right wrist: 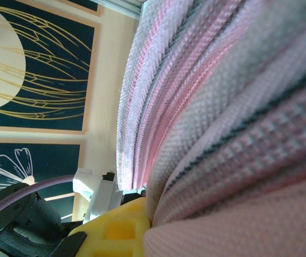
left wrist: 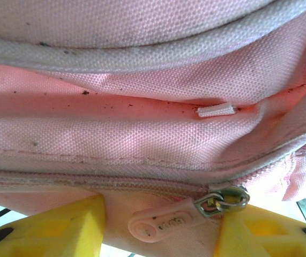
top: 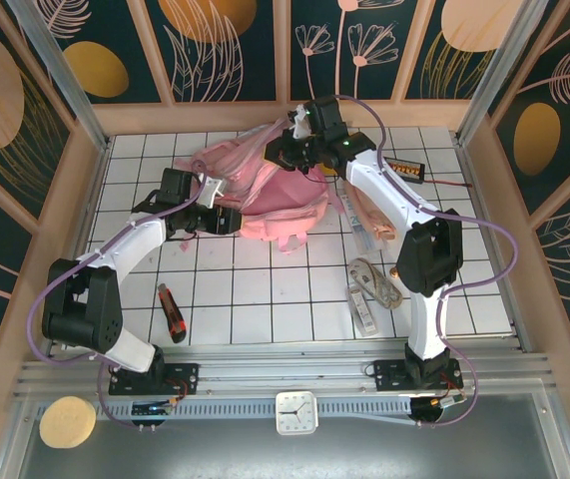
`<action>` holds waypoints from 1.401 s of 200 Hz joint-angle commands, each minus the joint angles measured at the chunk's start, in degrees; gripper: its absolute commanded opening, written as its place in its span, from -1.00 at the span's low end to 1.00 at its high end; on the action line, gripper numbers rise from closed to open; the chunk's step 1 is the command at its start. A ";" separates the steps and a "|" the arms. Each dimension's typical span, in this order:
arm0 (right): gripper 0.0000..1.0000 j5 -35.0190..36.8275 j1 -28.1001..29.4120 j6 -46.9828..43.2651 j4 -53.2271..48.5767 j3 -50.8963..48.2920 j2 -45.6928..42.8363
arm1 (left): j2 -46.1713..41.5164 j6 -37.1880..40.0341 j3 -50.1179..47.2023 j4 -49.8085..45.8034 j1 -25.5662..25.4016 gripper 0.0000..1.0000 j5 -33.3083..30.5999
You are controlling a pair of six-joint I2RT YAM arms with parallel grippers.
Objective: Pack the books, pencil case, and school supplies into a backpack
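Yellow plastic fingers (left wrist: pixel 61 225) | woven pink backpack (left wrist: pixel 142 134) | metal zipper slider (left wrist: pixel 222 201)

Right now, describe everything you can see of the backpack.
The backpack is light pink woven fabric, soiled with dark specks. It lies crumpled on the white gridded table, toward the far side. A zipper runs along one edge, with a silvery slider and a pink rubbery pull tab. That edge sits between the left claw's spread yellow fingers. The right claw is against its upper part.
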 commanded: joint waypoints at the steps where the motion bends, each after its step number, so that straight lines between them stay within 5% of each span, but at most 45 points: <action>1: -1.00 -1.86 -1.43 -2.17 3.55 4.27 -1.87 | -0.11 0.18 -0.91 -0.16 1.19 0.02 -0.60; 69: -1.00 -1.77 -1.59 -2.37 4.19 1.76 -3.13 | -1.88 -0.08 -0.77 -0.15 1.55 0.39 4.53; 140: -1.00 -1.86 -1.70 -1.64 4.65 1.91 -2.66 | 1.09 0.70 0.83 -0.16 1.55 0.08 5.64; 208: -1.00 -1.69 -1.70 -1.21 4.76 2.15 -1.98 | 1.84 0.74 0.52 1.09 0.68 0.16 6.82; 232: -1.00 -1.70 -1.61 -1.27 4.40 2.83 -1.51 | 4.04 1.17 2.77 0.31 -0.61 -0.02 7.12; 280: -1.00 -0.99 -1.61 -2.07 3.48 2.95 -1.41 | 4.72 0.92 3.42 0.34 -0.95 -0.74 7.95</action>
